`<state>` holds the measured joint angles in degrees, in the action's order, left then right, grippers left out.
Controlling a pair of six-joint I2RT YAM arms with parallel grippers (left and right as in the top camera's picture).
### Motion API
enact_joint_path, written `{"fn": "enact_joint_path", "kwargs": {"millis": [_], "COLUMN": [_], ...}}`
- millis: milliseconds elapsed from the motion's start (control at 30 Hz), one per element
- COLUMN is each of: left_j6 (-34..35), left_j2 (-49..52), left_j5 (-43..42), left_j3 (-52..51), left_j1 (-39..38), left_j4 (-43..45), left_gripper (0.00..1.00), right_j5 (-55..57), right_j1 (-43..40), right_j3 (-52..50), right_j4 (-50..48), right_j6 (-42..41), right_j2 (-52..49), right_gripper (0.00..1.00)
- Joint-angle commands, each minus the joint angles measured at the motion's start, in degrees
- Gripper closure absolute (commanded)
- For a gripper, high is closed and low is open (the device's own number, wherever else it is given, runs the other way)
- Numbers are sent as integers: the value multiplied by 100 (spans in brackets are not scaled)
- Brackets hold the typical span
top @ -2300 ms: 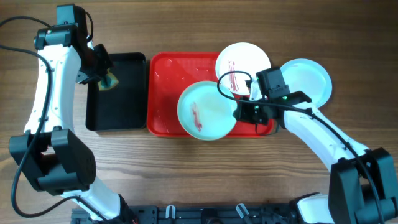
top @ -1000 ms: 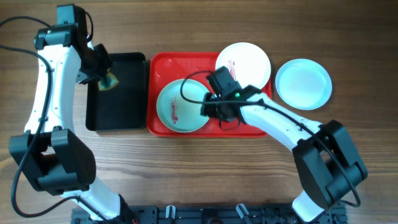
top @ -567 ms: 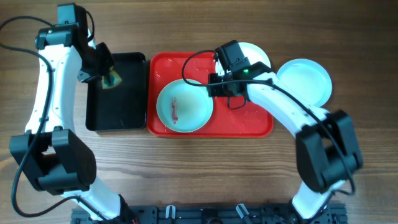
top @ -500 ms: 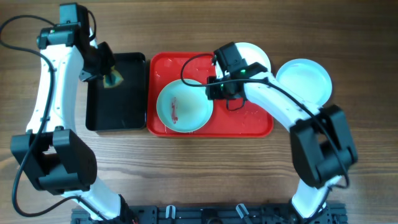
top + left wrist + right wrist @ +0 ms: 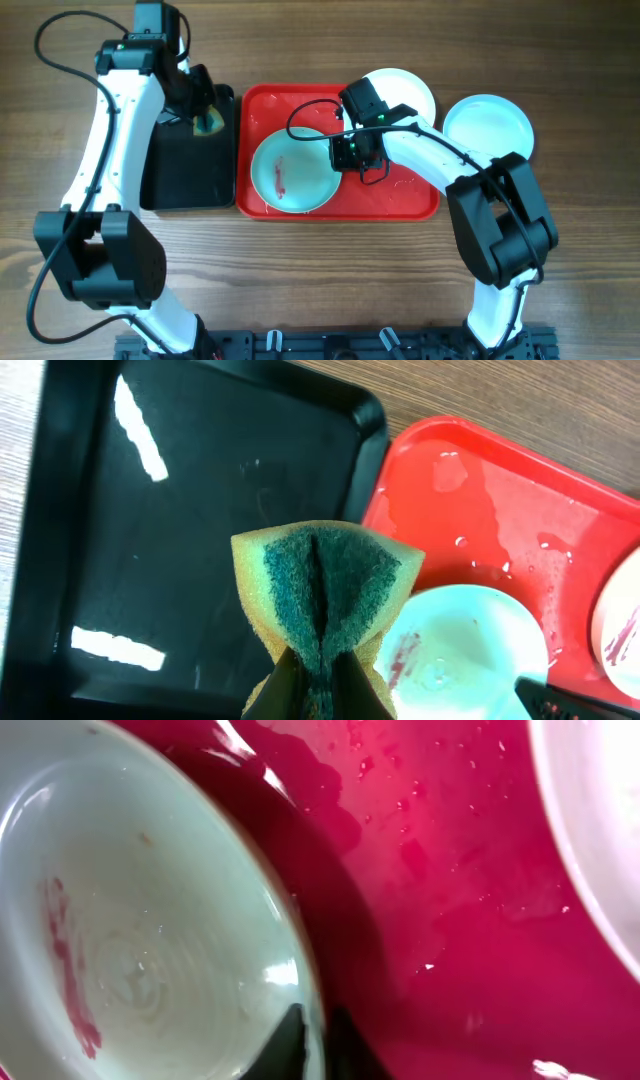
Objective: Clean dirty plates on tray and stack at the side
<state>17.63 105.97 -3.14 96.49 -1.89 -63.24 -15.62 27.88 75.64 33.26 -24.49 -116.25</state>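
Note:
A pale mint plate [image 5: 293, 172] with a red smear lies on the left half of the red tray [image 5: 410, 195]. My right gripper [image 5: 345, 155] is shut on its right rim. In the right wrist view the fingertips [image 5: 288, 1042] pinch the rim of this plate [image 5: 150, 910] over the tray [image 5: 450, 940]. My left gripper [image 5: 205, 112] is shut on a yellow-green sponge [image 5: 325, 590] above the right edge of the black tray [image 5: 150, 560]. A white smeared plate [image 5: 402, 90] lies at the tray's back right, partly hidden by my arm. A clean mint plate [image 5: 488, 133] lies on the table to the right.
The black tray [image 5: 185, 175] stands just left of the red tray. Water drops lie on the red tray floor [image 5: 480, 510]. In the left wrist view the smeared mint plate [image 5: 460, 660] shows just right of the sponge.
My right gripper carried the smeared mint plate leftward and set it on the tray's left half, keeping hold of its rim. My left arm moved right with the sponge toward the red tray.

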Motion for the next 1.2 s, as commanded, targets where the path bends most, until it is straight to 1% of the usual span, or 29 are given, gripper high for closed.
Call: {"fn": "enact_joint_path", "kwargs": {"millis": [0,67,167,400,533,633,767,867,1033,1067,1167], "left_j6": [-96,-96,-125,-1147,-1515,-1685,-1674,-1554,-1283,-966,-765], "left_j2": [177,313,538,1062,1252,1292,1292,1292,1292,1292,1292], "left_j5": [-92,-94,-98,-824,-1104,-1097,-1123,-1126,-1550,-1547,-1556], "left_j3": [2,0,-15,-17,-111,-345,-772,-1261,-2055,-2326,-2531], "left_j1": [-184,-284,-428,-734,-872,-951,-981,-984,-1023,-1069,-1169], "left_j4": [22,26,72,177,160,155,254,568,1434,1779,2046], "left_gripper": [96,96,96,96,96,96,96,96,96,96,96], "right_j5": [-120,-142,-232,-269,-269,-269,-269,-269,-269,-269,-269], "right_j1": [22,22,22,22,22,22,22,22,22,22,22], "right_j3": [37,37,37,37,37,37,37,37,37,37,37], "right_j4": [-48,-92,-157,-223,-256,-258,-260,-260,-260,-260,-264], "right_j6": [-142,-297,-313,-317,-315,-317,-313,-315,-313,-313,-315], "right_j2": [-227,-284,-317,-323,-323,-323,-323,-323,-323,-323,-323], "right_gripper": [96,96,96,96,96,96,96,96,96,96,95]}}
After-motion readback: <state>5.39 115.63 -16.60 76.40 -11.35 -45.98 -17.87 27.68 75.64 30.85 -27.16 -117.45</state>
